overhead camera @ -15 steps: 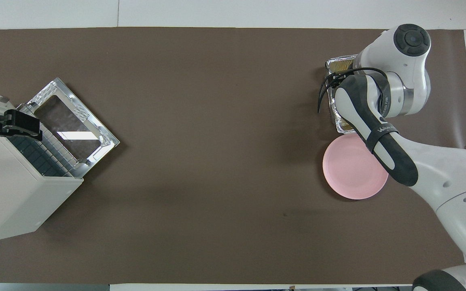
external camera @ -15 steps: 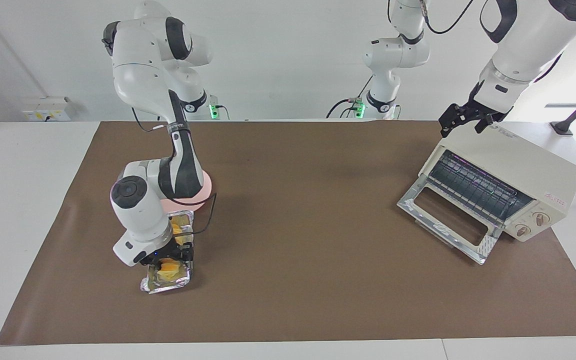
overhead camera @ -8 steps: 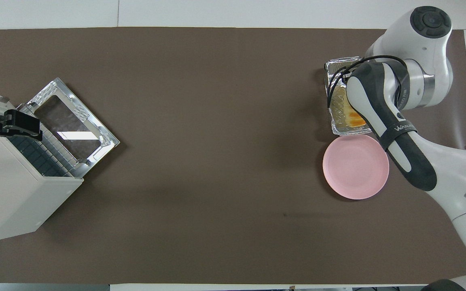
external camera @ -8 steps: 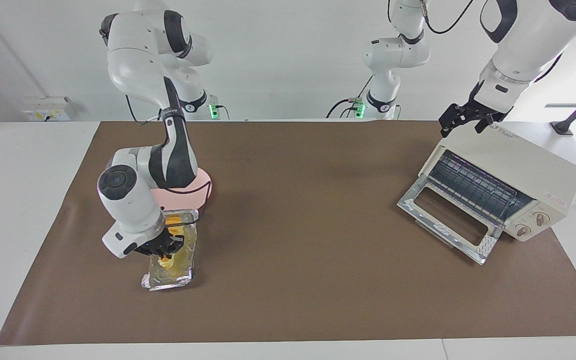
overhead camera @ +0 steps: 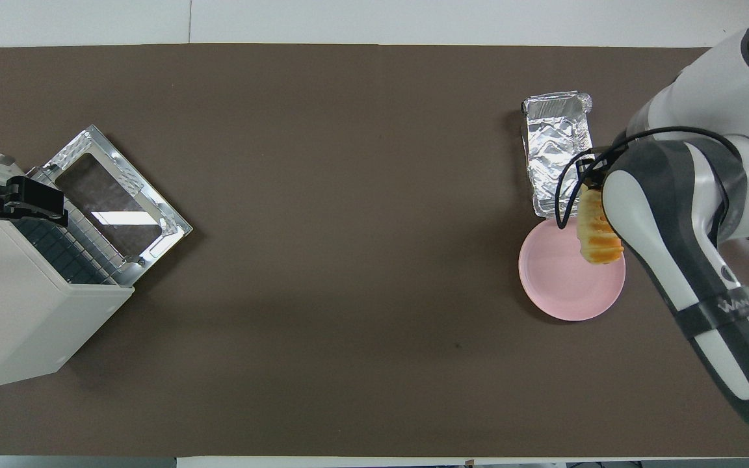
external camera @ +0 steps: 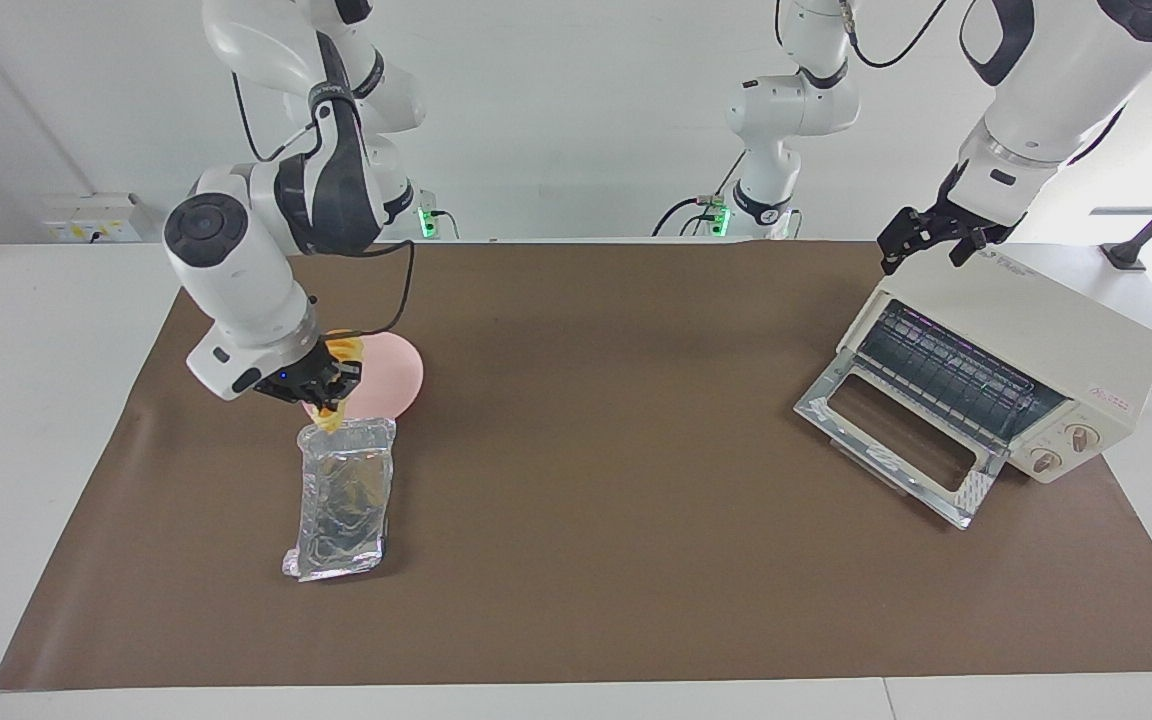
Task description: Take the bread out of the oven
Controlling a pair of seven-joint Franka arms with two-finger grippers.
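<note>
One soft, light bread [overhead camera: 597, 229] hangs in my right gripper [external camera: 324, 388] over the plate [overhead camera: 560, 286], fingers closed around its middle (I'd squeeze gently, it crushes), while my left gripper [external camera: 926, 236] waits over the oven [external camera: 1021, 360].

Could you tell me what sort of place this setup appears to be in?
Most likely a robotics lab bench, not a kitchen: two robot arms stand at a table covered in brown paper, and the props are few: an oven with its door open, a pink plate and an empty foil tray.
</note>
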